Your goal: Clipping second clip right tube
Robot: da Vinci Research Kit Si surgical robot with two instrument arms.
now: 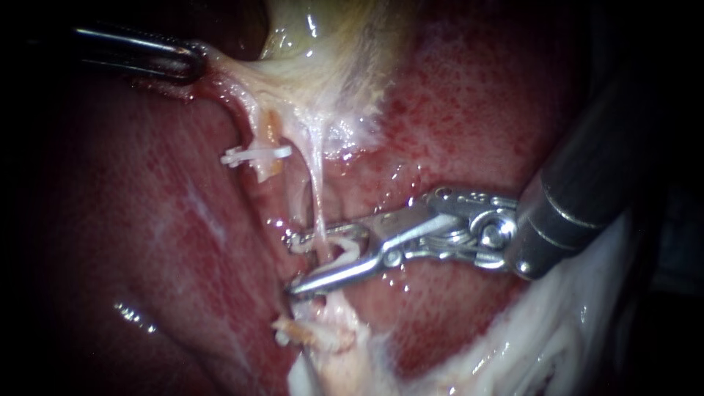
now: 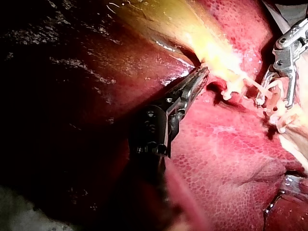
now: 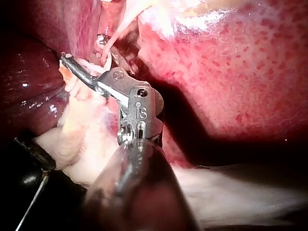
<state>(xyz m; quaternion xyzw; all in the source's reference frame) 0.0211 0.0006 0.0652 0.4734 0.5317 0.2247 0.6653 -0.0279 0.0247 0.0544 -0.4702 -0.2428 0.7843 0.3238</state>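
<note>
The right instrument's pincer (image 1: 297,262) is standing apart, straddling the thin right tube (image 1: 317,192), with a white clip (image 1: 341,249) sitting between its two halves against the red liver (image 1: 477,110). Farther left, a fastened clip (image 1: 257,154) is crossing the left tube (image 1: 262,136). At the far left, the left instrument's pincer (image 1: 192,62) is clamping pale tissue of the gallbladder (image 1: 315,44).

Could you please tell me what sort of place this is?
Probably a surgical bench: exposed liver and gallbladder, my left instrument and right instrument working them, a white clip on a tube.
</note>
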